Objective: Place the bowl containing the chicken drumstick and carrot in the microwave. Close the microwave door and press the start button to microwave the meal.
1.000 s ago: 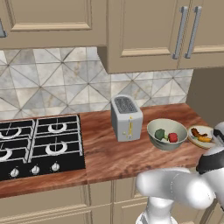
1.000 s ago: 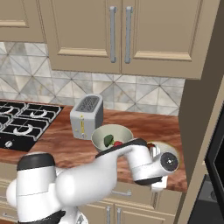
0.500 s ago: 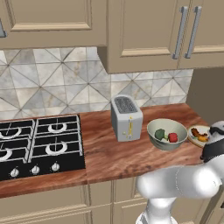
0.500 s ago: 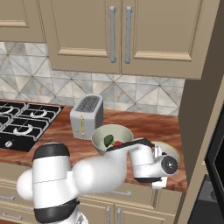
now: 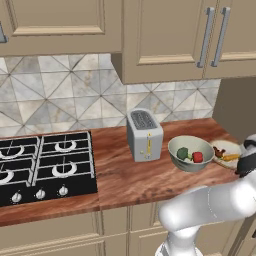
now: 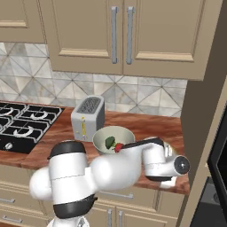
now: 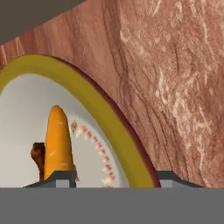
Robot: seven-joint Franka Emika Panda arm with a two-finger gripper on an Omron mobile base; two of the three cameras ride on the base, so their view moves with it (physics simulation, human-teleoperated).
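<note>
The bowl (image 5: 226, 146), cream with a golden rim, stands at the counter's right end. In it lie the chicken drumstick (image 5: 218, 151) and the orange carrot (image 5: 231, 157). My hand (image 5: 246, 163) hangs at the bowl's near right side. In the hand view my gripper (image 7: 114, 179) straddles the bowl's rim (image 7: 100, 109): one fingertip (image 7: 61, 177) is inside by the carrot (image 7: 59, 140) and drumstick (image 7: 38, 155), the other fingertip (image 7: 168, 177) is outside over the wood. The jaws stand apart. A dark appliance front (image 6: 219, 153) shows at the right; I cannot tell if it is the microwave.
A grey-green bowl of vegetables (image 5: 190, 153) stands just left of the cream bowl, and a silver toaster (image 5: 144, 134) further left. The black gas hob (image 5: 45, 165) fills the counter's left. A tall cabinet side (image 6: 199, 102) walls off the right end.
The hand has sunk a little onto the bowl's near rim. The arm's elbow has swung across in front of the counter. The cream bowl has shifted and tilted a little, and the food in it has moved. The other things on the counter have not moved.
</note>
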